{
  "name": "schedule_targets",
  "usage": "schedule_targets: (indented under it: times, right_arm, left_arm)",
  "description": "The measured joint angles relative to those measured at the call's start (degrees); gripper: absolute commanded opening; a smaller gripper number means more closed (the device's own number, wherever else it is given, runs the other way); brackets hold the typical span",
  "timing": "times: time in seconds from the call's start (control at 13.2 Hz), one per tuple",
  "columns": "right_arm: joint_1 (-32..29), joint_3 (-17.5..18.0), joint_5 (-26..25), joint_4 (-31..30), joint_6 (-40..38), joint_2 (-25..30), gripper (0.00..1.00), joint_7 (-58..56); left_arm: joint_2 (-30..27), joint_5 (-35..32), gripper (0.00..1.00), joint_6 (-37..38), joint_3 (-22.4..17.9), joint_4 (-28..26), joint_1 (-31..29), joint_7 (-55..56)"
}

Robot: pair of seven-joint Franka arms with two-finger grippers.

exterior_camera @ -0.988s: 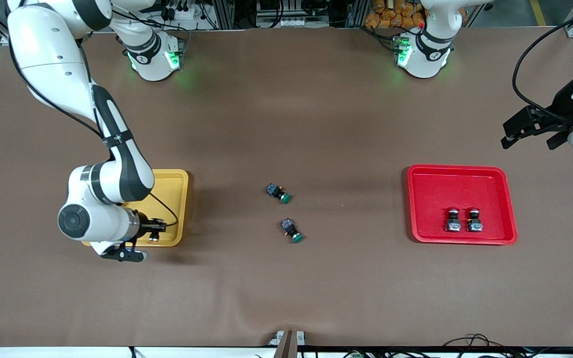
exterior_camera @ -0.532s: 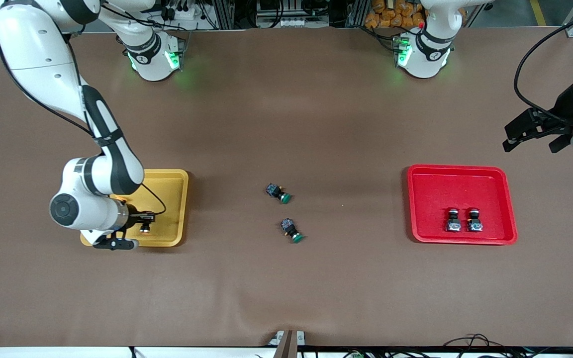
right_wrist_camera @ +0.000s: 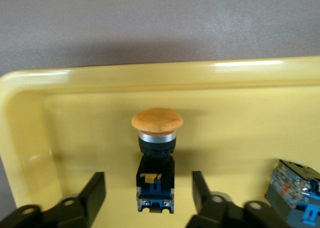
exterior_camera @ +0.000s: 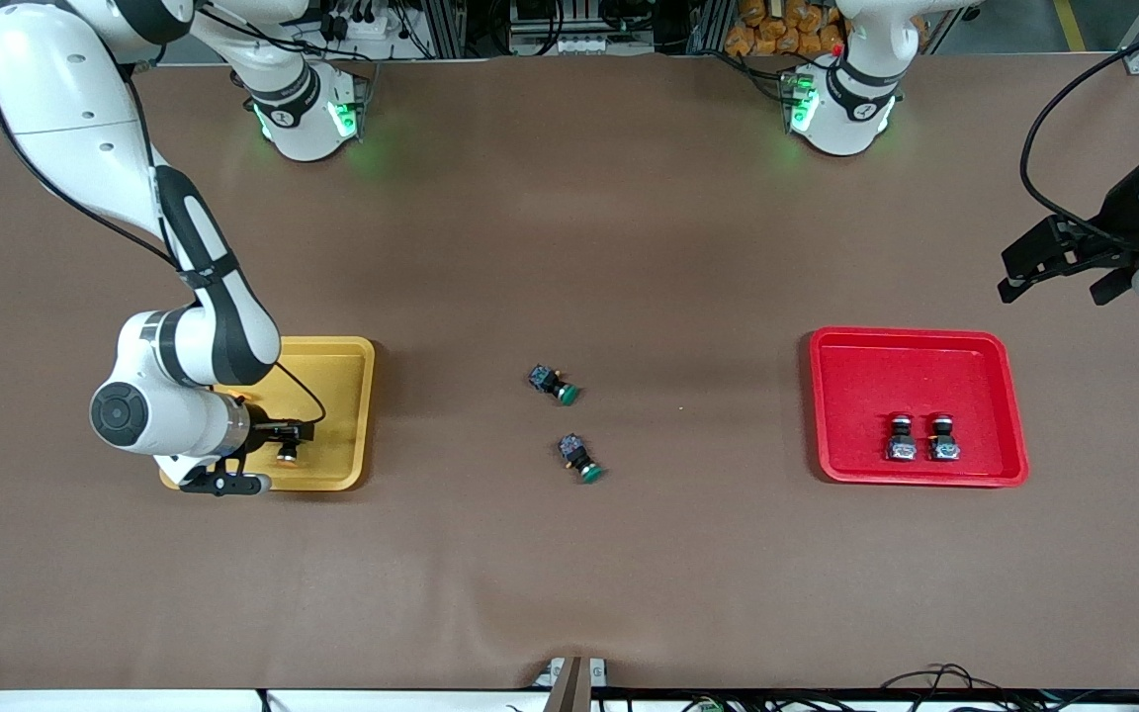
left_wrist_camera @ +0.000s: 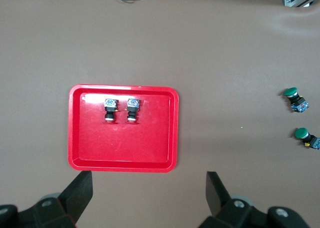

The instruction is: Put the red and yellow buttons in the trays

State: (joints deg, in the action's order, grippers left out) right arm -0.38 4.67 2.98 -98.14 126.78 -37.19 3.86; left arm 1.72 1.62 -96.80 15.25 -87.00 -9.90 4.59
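Over the yellow tray [exterior_camera: 347,396] hangs the right hand [right_wrist_camera: 147,195], fingers spread wide around a yellow button [right_wrist_camera: 156,158] that lies inside the tray; another button [right_wrist_camera: 295,188] lies beside it. Both red buttons [exterior_camera: 921,437] sit in the red tray [exterior_camera: 911,356]. High above that tray's end of the worktop [exterior_camera: 569,247] waits the left hand [left_wrist_camera: 147,198], fingers wide apart. Two green buttons [exterior_camera: 569,420] lie between the trays.

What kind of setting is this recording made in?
Most likely a robotics lab or industrial test bench: two arms are bolted to a brown-covered table, aluminium framing and cabling line its edge by the bases, and the work is sorting push-button switches into a yellow tray and a red tray.
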Motion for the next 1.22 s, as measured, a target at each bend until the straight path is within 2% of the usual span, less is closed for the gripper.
schedule_targets:
  times: [0.23,0.46,1.22]
  right_arm:
    - [-0.01,0.0,0.0,0.33,-1.06,1.39,1.0,0.0]
    - [-0.19,-0.14,0.01,3.58,-6.23,2.79,1.0,0.02]
    - [-1.6,-0.48,-0.08,31.25,-36.78,4.26,1.0,-0.01]
  left_arm:
    - [0.01,0.0,1.0,0.0,0.0,0.0,0.0,0.0]
    - [0.01,-0.01,1.0,0.0,0.01,0.02,0.0,0.0]
    - [0.01,-0.01,1.0,0.0,0.02,0.12,0.0,0.0]
